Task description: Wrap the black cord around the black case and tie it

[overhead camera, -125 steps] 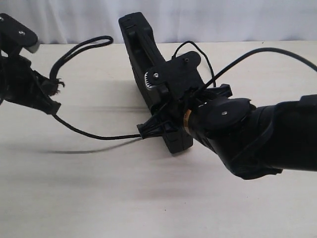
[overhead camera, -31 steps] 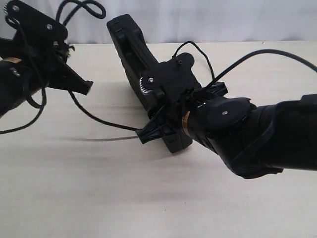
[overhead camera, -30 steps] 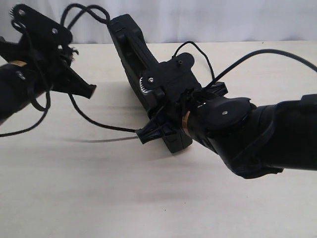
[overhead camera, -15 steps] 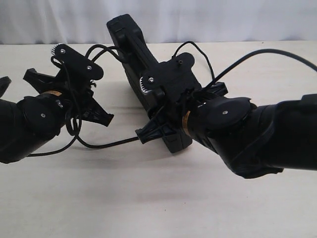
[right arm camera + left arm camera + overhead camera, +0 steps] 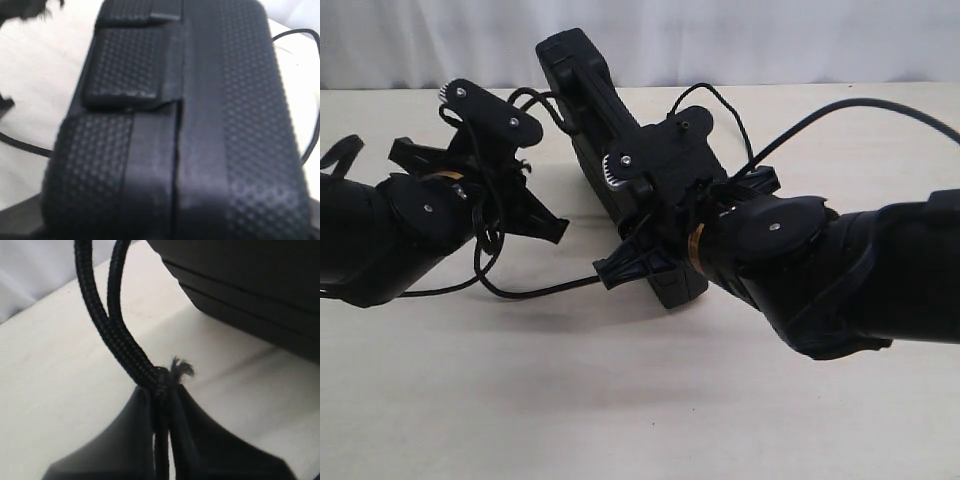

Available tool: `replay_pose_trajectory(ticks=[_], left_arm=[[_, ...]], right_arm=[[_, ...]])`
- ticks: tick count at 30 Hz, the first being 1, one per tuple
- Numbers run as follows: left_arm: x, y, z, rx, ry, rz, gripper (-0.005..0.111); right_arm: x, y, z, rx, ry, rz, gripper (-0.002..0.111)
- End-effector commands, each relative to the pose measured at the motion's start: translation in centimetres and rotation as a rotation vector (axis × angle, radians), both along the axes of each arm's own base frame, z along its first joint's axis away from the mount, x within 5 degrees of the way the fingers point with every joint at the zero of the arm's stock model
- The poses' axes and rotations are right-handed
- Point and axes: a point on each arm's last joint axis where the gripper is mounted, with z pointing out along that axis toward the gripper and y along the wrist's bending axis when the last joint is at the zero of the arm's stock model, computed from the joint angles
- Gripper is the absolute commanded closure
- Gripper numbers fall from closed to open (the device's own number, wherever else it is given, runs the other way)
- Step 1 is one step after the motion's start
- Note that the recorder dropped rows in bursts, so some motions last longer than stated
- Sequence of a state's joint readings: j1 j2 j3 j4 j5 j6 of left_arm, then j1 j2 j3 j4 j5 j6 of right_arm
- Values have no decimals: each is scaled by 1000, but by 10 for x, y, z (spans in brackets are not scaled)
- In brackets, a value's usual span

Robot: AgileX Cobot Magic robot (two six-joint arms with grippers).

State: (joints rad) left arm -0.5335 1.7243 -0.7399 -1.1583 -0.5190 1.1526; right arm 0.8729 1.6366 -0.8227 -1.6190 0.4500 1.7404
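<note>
The black case [image 5: 582, 92] stands on edge on the table, tilted, and my right gripper [image 5: 665, 245] is shut on its near end. In the right wrist view its dimpled side and seam [image 5: 200, 125] fill the picture and hide the jaws. The black cord [image 5: 525, 293] sags from the right gripper across to my left gripper [image 5: 530, 190], which sits just left of the case. The left wrist view shows that gripper [image 5: 162, 392] shut on the cord's frayed knot [image 5: 175, 371], the loop's two strands [image 5: 102, 315] rising from it beside the case [image 5: 250, 285].
The pale table [image 5: 620, 400] runs out in front of both arms. A white curtain [image 5: 770, 40] hangs behind the table's far edge. A thicker smooth arm cable [image 5: 860, 103] arcs over the right arm.
My left gripper has swung right and down from the far left to just beside the case, carrying the knotted end. The cord now sags slack. The right gripper and case stayed put.
</note>
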Motion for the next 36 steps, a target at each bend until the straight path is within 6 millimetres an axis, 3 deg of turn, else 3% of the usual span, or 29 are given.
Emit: replay_pose_trajectory(ticks=[1,7,18,28,36], left_arm=[[-1,-6,-7,21,42,-49,107],[-13,-20,-5,192,9,-103,107],[-34,-55,-7,267,5,-277,107],[-35,-54,-7,557,-82,-472,107],[-23,-36,5,627,-181,-318,107]], right_arm=[[-9,8,-16,86,147,40,104],[-9,8,-17,88,149,38,104],[-9,8,-17,91,150,34,104],[-9,7,-16,31,124,78,104],[-7,5,-16,-105,62,158,104]])
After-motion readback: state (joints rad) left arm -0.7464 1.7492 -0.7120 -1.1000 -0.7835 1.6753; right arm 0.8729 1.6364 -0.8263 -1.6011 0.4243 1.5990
